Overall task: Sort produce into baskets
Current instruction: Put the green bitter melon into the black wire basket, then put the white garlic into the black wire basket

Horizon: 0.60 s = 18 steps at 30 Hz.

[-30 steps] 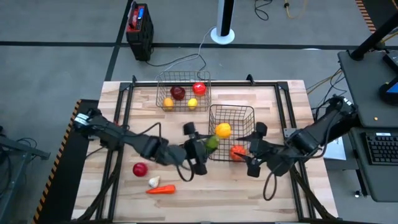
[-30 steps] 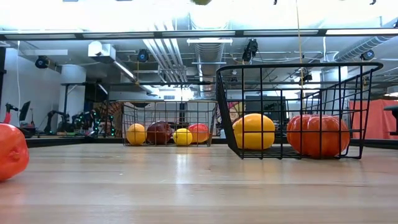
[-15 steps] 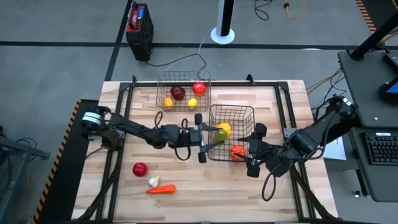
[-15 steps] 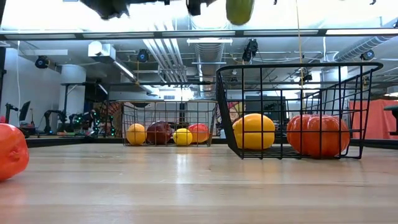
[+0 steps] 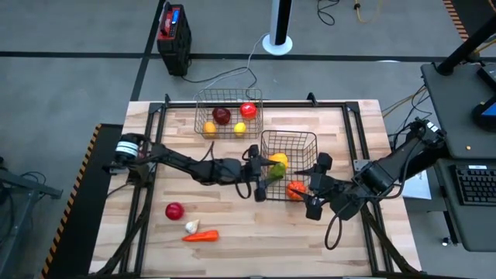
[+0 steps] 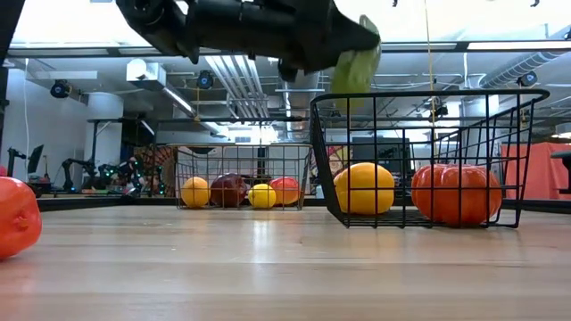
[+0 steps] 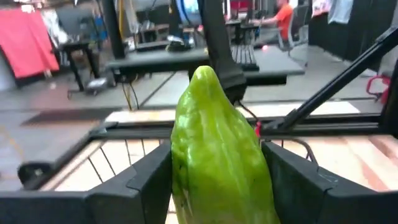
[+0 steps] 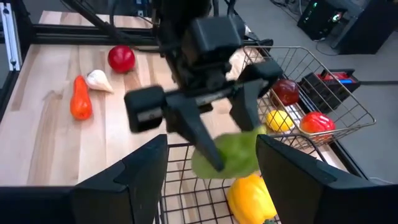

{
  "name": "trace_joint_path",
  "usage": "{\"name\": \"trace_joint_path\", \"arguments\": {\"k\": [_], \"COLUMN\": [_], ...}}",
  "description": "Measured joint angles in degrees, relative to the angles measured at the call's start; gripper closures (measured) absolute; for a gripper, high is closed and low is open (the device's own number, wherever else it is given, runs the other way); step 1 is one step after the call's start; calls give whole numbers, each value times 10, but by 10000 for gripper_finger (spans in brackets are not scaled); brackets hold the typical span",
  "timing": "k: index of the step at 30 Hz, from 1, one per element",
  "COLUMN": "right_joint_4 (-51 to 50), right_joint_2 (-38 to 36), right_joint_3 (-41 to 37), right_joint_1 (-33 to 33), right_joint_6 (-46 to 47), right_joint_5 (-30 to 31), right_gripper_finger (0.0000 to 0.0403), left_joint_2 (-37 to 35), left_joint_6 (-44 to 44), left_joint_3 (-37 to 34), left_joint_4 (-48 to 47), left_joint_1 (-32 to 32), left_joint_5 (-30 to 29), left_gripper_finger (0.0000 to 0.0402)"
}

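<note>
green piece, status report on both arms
Left gripper shut on green piece, over near basket's rim. Right gripper open, waiting beside it. Nothing in the way.

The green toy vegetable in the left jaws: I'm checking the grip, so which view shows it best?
The left wrist view: the green toy vegetable fills the frame, clamped between the left gripper's jaws. The right wrist view shows it from the front, the low view partly hidden, and the high view tiny at the basket's edge.

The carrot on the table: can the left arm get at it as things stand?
Probably not at once: the left pincer is shut on the cucumber over the basket. The carrot itself lies uncovered.
</note>
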Motion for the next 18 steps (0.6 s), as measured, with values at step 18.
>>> {"name": "trace_joint_path", "arguments": {"k": [18], "right_joint_4": [3], "right_joint_2": [0], "right_joint_3": [-8], "right_joint_1": [0], "right_joint_6": [8], "right_joint_5": [0], "right_gripper_finger": [165], "left_joint_2": [8], "left_joint_6": [-69], "left_joint_3": [18], "left_joint_4": [-75], "left_joint_1": [1], "left_joint_5": [-34], "left_gripper_finger": [144]}}
